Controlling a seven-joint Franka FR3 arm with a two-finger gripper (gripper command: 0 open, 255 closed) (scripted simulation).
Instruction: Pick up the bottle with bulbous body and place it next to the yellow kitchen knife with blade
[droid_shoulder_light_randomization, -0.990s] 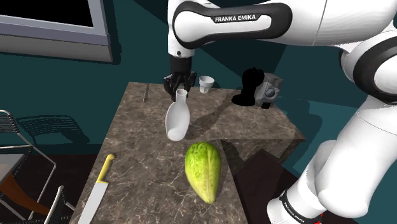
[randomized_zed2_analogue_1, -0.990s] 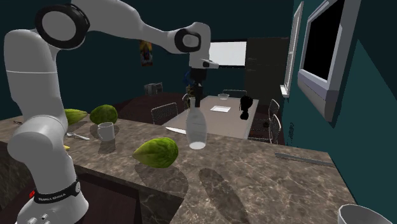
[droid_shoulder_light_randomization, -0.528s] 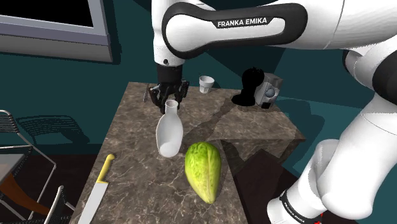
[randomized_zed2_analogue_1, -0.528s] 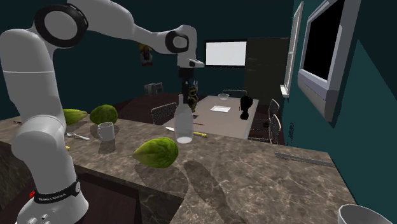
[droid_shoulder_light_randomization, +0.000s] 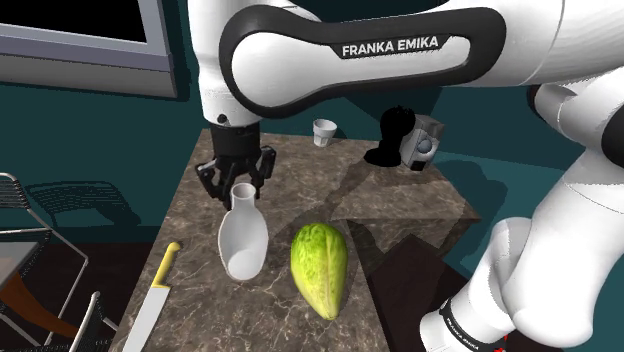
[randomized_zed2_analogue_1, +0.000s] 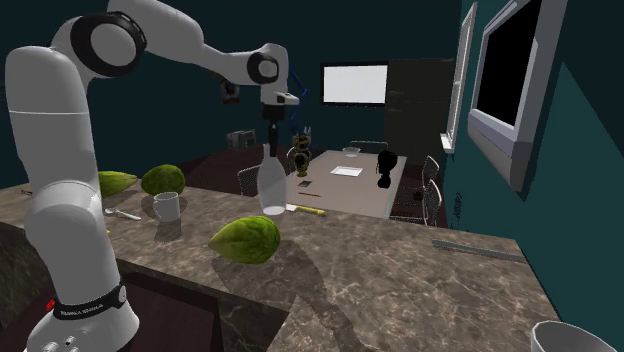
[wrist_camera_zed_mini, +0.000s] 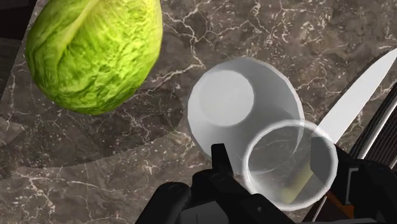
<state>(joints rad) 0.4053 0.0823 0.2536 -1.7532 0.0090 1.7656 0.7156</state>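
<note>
The white bottle (droid_shoulder_light_randomization: 243, 238) with its bulbous body hangs upright from my gripper (droid_shoulder_light_randomization: 240, 185), which is shut on its narrow neck. It is just above the marble table (droid_shoulder_light_randomization: 400, 205), between the knife and a green lettuce head (droid_shoulder_light_randomization: 319, 268). The knife (droid_shoulder_light_randomization: 155, 298), with a yellow handle and a pale blade, lies at the table's front left corner in the shoulder view. In the wrist view my black fingers (wrist_camera_zed_mini: 219, 160) clasp the bottle's rim (wrist_camera_zed_mini: 254, 145), and the knife blade (wrist_camera_zed_mini: 356, 102) lies close beside the bottle body (wrist_camera_zed_mini: 238, 111). In the second exterior view the bottle (randomized_zed2_analogue_1: 270, 186) hangs beside the lettuce (randomized_zed2_analogue_1: 245, 240).
A small white cup (droid_shoulder_light_randomization: 323, 132), a black object (droid_shoulder_light_randomization: 393, 135) and a grey device (droid_shoulder_light_randomization: 425, 140) stand at the table's far edge. On the counter in the second exterior view are a white mug (randomized_zed2_analogue_1: 167, 207), three green vegetables (randomized_zed2_analogue_1: 162, 178) and a bowl (randomized_zed2_analogue_1: 575, 338).
The arm has carried the bottle from the table's middle toward the shoulder view's lower left, closer to the knife. The grip on the neck has not changed.
</note>
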